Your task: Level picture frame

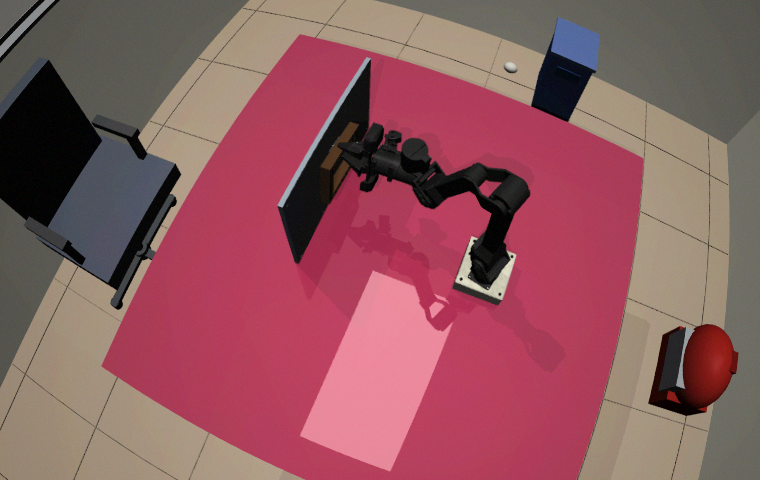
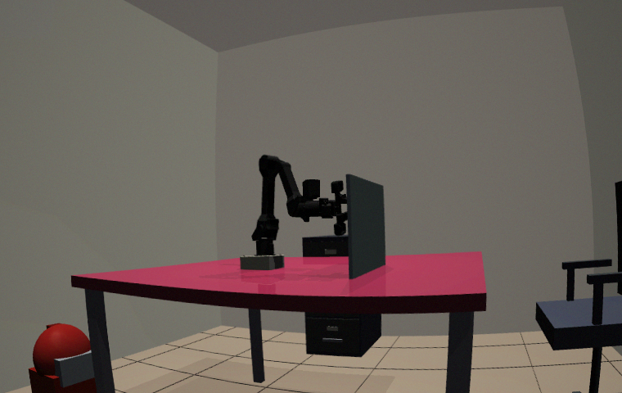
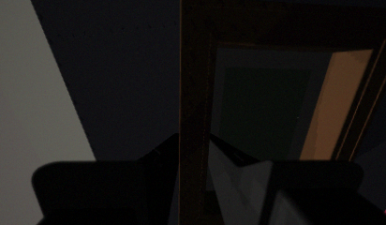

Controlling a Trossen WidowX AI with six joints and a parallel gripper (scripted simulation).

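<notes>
The brown picture frame (image 1: 326, 179) (image 3: 195, 84) hangs at the front face of the upright dark panel (image 1: 302, 223) (image 2: 367, 228). My gripper (image 1: 343, 150) (image 3: 192, 138) is shut on the frame's upper bar, one finger on each side of it. The wrist view is turned sideways, with the pink table toward its right. There the held bar runs straight up and down the picture. The panel hides the frame and fingertips in the exterior view. The notched strip is hidden, and I cannot make out the screw clearly. I cannot tell how level the frame is.
The panel stands on the pink table top (image 1: 241, 333) (image 2: 416, 277), with the arm's pale base (image 1: 473, 289) (image 2: 261, 262) in front of it. A chair (image 1: 98, 202) is behind the panel. A blue cabinet (image 1: 568, 65) and a red rounded object (image 1: 708, 365) stand beyond the table.
</notes>
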